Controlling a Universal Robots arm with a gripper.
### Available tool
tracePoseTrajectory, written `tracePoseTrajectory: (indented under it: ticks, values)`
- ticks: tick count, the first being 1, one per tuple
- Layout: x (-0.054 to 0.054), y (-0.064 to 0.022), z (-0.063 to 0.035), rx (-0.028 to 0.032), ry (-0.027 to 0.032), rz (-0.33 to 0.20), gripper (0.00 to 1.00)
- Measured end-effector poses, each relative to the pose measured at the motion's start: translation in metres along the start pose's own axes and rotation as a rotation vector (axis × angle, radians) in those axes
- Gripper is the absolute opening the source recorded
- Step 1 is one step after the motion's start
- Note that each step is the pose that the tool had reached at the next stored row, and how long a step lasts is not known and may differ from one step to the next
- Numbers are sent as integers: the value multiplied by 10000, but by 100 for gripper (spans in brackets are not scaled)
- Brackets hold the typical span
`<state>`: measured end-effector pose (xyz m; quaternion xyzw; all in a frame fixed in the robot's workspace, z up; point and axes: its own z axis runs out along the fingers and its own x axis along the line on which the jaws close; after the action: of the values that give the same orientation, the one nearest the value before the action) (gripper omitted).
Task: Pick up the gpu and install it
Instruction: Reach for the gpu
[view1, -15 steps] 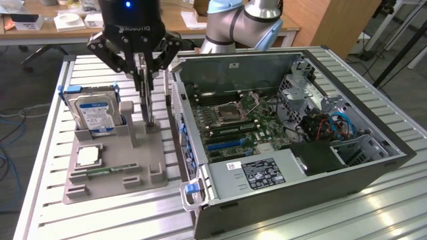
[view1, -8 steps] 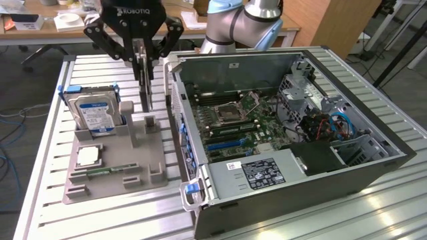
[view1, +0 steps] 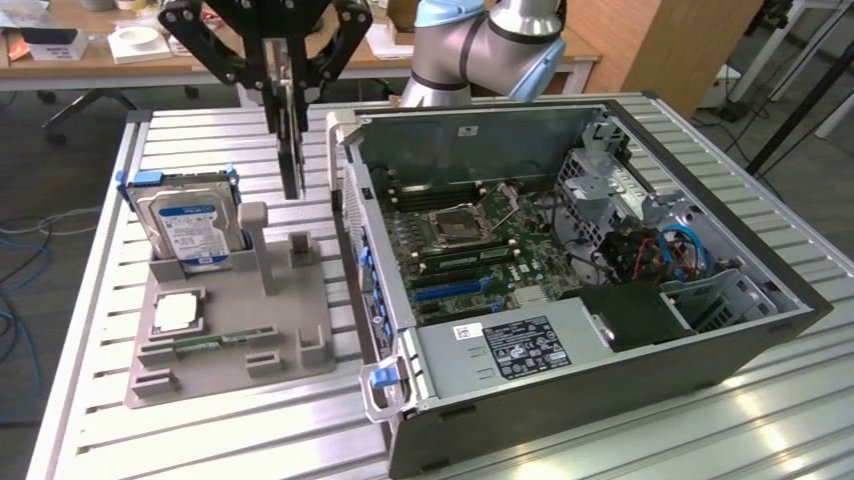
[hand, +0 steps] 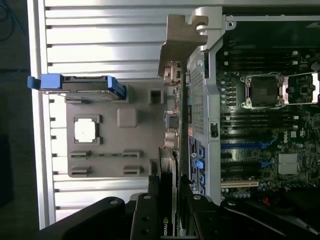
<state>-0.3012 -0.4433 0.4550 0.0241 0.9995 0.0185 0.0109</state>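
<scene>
The gpu (view1: 288, 150) hangs on edge, thin and dark, above the back of the grey parts holder (view1: 234, 375), just off the open computer case (view1: 601, 420) on the exterior view's left. My gripper (view1: 287, 100) is shut on the card's upper part, black fingers on both faces. In the wrist view the gpu (hand: 172, 125) runs edge-on away from my gripper (hand: 169, 210), its silver bracket (hand: 180, 45) at the far end, alongside the case's side wall. The motherboard (view1: 467, 240) with its blue slots (view1: 447, 288) lies open inside the case.
In the holder stand a silver hard drive with a blue label (view1: 187, 225), a square processor (view1: 176, 312) and a narrow green memory stick (view1: 200, 345). The case's drive cage and cables (view1: 654, 250) fill its far end. The slatted metal table (view1: 80, 330) carries everything.
</scene>
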Motion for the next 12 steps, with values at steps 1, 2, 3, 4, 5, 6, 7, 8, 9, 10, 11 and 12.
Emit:
tracePoseTrajectory:
  ticks: [1,2,3,4,5,6,7,8,9,10,11,12]
  values:
    - [-4,2,-31,1,3,0,26]
    - [-8,3,-59,1,6,0,26]
    - [-11,4,-88,2,9,0,26]
    - [-14,5,-116,1,12,0,26]
    - [-16,6,-142,2,14,1,26]
    - [-18,7,-161,1,14,2,26]
    - [-19,7,-169,1,16,1,26]
    - [-19,7,-169,1,16,0,26]
    - [-20,7,-169,1,16,0,26]
    - [-20,7,-170,2,16,0,26]
    - [-20,7,-170,1,17,0,26]
    - [-26,7,-171,2,18,-1,26]
